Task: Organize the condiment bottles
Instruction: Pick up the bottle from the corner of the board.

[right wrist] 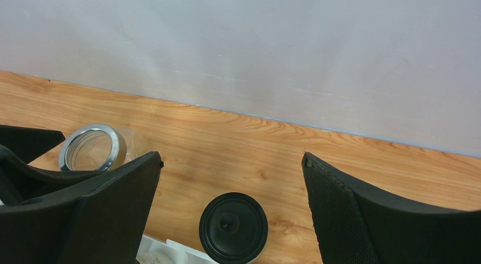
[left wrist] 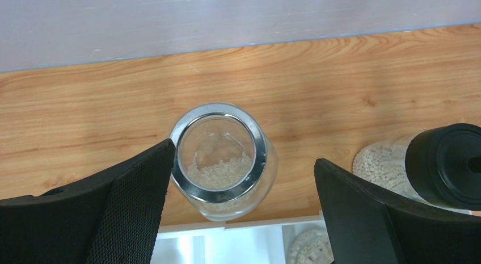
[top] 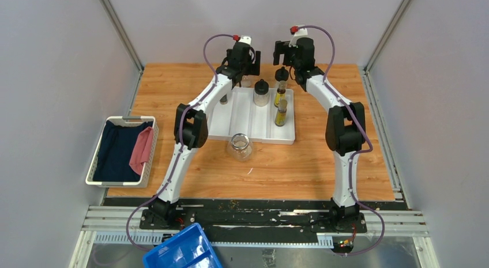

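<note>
A: Left hand (left wrist: pixel 244 156)?
B: Spread wide, one finger on either side of a clear glass jar (left wrist: pixel 218 156). Left pad (left wrist: pixel 130 201) right beside the metal rim, touching or nearly so; right pad well clear of it. Gripping nothing.
A: And that jar?
B: Upright on the counter (left wrist: pixel 85 105), just past the far edge of the white tray (left wrist: pixel 249 244), with a few pale grains at the bottom.
A: Right hand (right wrist: pixel 231 157)?
B: Also wide open, holding nothing. Hovers over a round black-capped bottle (right wrist: pixel 233 227), framing its cap between the fingers. In the tray or just outside its far edge — cannot tell.
A: Anything else near the hands?
B: Back toward the arm bases from the right hand, two slim oil bottles (top: pixel 281 113), upright in one tray compartment, one behind the other. Next compartment over, toward the left hand's side, a second black-capped bottle (top: pixel 261 92). Well behind both hands, a second glass jar (top: pixel 240 147) on the counter, just beside the tray's near edge.
A: Beyond the counter?
B: Far out on the left hand's side, a white basket (top: pixel 147 164) — dark and pink cloth inside.
</note>
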Motion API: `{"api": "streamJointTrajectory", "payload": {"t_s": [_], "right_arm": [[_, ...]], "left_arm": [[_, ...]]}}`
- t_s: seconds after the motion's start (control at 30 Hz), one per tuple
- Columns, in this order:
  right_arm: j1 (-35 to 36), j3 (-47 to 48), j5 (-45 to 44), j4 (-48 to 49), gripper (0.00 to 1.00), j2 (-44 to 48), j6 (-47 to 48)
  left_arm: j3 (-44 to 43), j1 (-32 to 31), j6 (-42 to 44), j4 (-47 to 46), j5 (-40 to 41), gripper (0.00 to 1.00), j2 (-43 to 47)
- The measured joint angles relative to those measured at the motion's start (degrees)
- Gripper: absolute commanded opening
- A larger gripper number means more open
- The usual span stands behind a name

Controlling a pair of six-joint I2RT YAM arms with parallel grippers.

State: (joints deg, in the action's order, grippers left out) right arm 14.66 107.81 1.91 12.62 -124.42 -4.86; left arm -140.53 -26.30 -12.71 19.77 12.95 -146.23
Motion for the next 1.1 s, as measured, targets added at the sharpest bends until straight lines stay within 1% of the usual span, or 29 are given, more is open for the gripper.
{"api": "streamJointTrajectory", "payload": {"t_s": [0.23,0.63,0.97,1.1], "right_arm": [[-0.22,-1.42,0.17,0.26,0.97,0.92,-0.02],[-1.25,-2.03,1.73,-0.22,0.95,2.05,-1.31],[-1.79,-1.31,2.93,-2.67,0.95,2.23,-1.6],[-1.81,-1.27,3.04,-3.58,0.95,2.25,-1.6]], "left_arm": [[-0.59,0.04,-1.14,0.02,1.73,1.0,-0.09],[-4.02,0.81,-2.64,0.61,1.64,1.0,-1.4],[-5.11,1.49,-2.97,4.61,0.35,1.0,-2.91],[-5.42,1.49,-2.97,5.73,-0.07,0.97,-3.58]]}}
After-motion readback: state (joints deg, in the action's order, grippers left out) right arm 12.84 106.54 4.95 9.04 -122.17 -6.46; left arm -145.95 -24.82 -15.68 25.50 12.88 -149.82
